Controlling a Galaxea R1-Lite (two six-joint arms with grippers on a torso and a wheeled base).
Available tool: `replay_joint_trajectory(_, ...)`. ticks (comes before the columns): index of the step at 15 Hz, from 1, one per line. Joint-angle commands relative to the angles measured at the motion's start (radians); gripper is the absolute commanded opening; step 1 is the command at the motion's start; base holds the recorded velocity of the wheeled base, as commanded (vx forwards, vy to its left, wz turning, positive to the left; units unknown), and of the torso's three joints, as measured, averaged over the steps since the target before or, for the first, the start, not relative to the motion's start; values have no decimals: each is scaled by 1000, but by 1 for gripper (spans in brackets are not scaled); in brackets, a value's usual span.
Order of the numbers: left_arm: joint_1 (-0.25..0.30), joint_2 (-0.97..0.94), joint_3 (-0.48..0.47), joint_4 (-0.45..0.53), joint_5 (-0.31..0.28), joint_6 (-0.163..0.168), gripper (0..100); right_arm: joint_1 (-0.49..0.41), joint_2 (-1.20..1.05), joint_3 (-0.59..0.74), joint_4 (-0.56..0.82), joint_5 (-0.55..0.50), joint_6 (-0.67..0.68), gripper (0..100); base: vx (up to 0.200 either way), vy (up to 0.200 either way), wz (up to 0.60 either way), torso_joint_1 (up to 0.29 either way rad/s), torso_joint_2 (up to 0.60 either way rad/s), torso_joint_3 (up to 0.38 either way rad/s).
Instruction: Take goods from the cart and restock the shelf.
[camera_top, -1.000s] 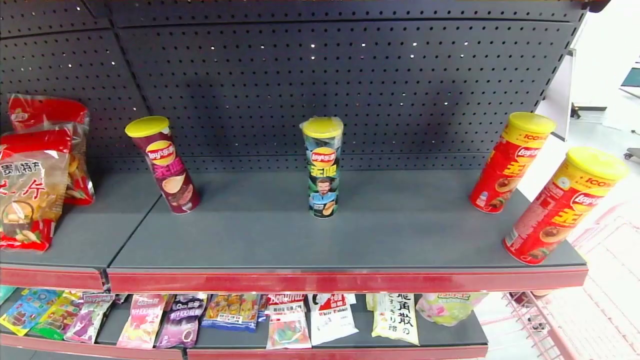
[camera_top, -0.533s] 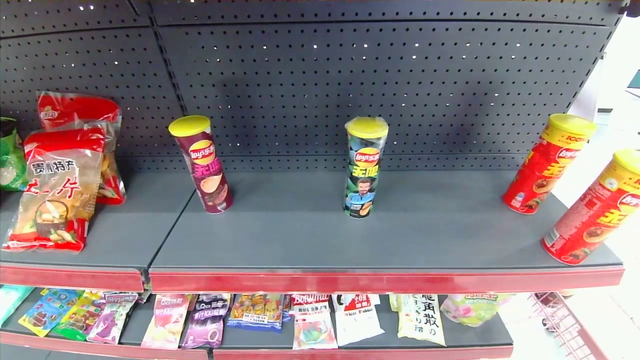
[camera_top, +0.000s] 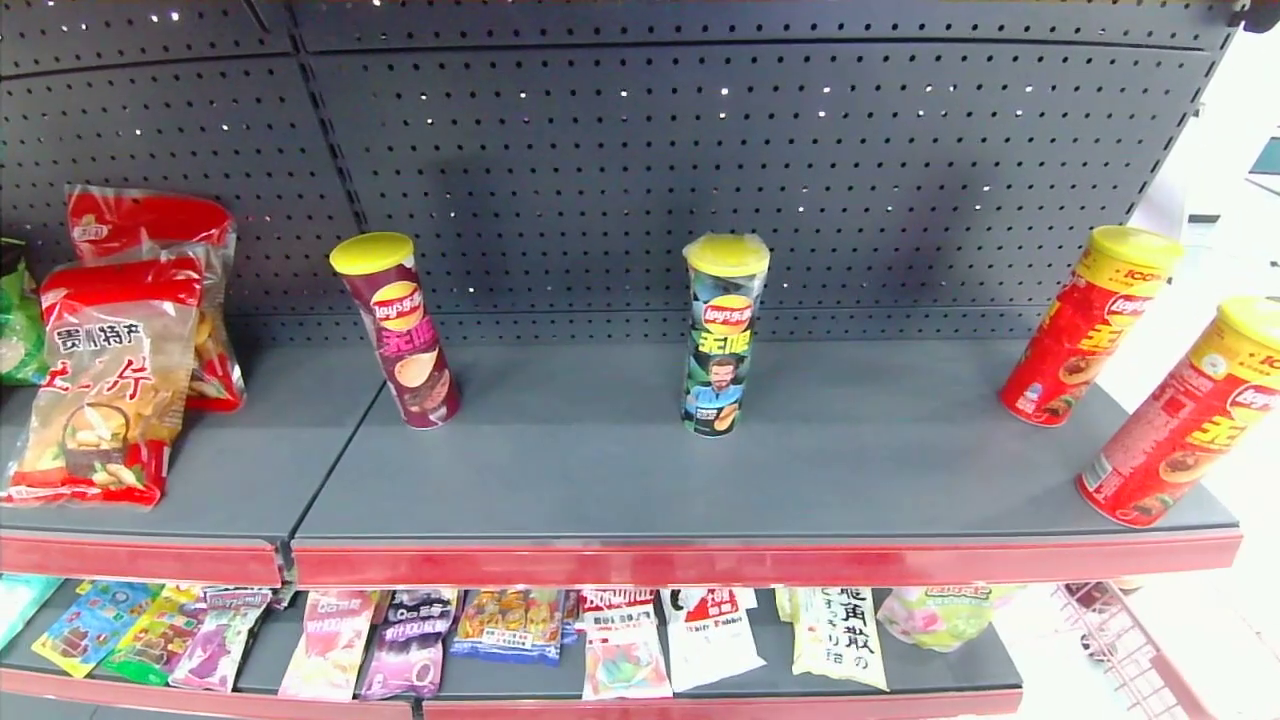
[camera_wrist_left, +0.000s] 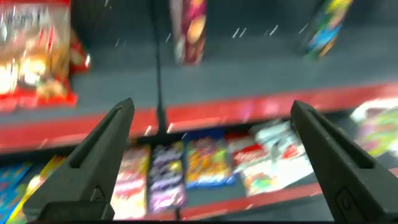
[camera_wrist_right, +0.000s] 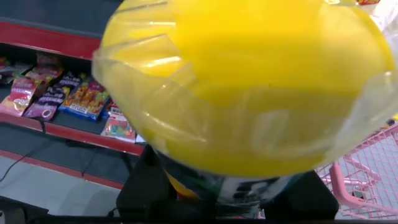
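Note:
A chip can with a yellow lid under clear film (camera_wrist_right: 249, 81) looms close in the right wrist view, and my right gripper (camera_wrist_right: 227, 193) is shut on its body below the lid. My left gripper (camera_wrist_left: 211, 162) hangs open with nothing between its fingers, in front of the shelf's red front edge (camera_wrist_left: 249, 109). On the grey shelf (camera_top: 760, 480) stand a purple can (camera_top: 397, 330), a green-black can (camera_top: 722, 335) and two red cans (camera_top: 1090, 325) (camera_top: 1180, 410) at the right end.
Red snack bags (camera_top: 110, 380) lean at the shelf's left. The lower shelf holds several small snack packets (camera_top: 620, 640). A pink wire cart (camera_top: 1120, 650) stands at the lower right. Wide bare room lies between the cans.
The head camera has swung, so the whole shelf picture shifted to the right and then slightly back left. The cans and bags themselves stand as before.

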Motion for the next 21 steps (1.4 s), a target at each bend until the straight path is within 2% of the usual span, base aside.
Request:
replay_joint_trajectory(1,-144,586,-385,-16,-265,45,100,1,1,11,0,0,-2,0,0,0,0,0,0,0)
replay_joint_trajectory(2,-161,638,-386,-22,-298,70,100,1,3,11,0,0,-2,0,0,0,0,0,0,0)
replay_joint_trajectory(3,-204,777,-396,-67,-340,110,100,1,1,16,0,0,0,0,0,0,0,0,0,0)
replay_joint_trajectory(4,-273,894,-403,-142,-360,119,100,1,1,16,0,0,0,0,0,0,0,0,0,0)
replay_joint_trajectory(5,-322,998,-417,-251,-371,110,100,1,1,16,0,0,0,0,0,0,0,0,0,0)
replay_joint_trajectory(6,-352,1104,-440,-352,-414,99,100,1,1,17,0,0,0,0,0,0,0,0,0,0)
replay_joint_trajectory(7,-360,1171,-458,-402,-458,97,100,1,1,17,0,-1,0,0,0,0,0,0,0,0)
replay_joint_trajectory(8,-355,1328,-517,-494,-549,107,100,1,1,25,0,-1,0,0,0,0,0,0,0,0)
replay_joint_trajectory(10,-357,1518,-626,-590,-561,130,100,1,1,29,0,-3,0,0,0,0,0,0,0,0)
replay_joint_trajectory(11,-360,1584,-675,-613,-567,140,100,1,1,29,0,-3,0,0,0,0,0,0,0,0)
replay_joint_trajectory(14,-382,1711,-801,-616,-590,145,100,-1,0,31,0,-6,1,0,0,0,0,0,0,0)
replay_joint_trajectory(17,-382,1854,-945,-616,-608,188,100,-3,0,43,0,-6,1,0,0,0,0,0,0,0)
replay_joint_trajectory(21,-382,1974,-1106,-610,-622,188,100,-4,-2,51,0,-6,3,0,0,0,0,0,0,0)
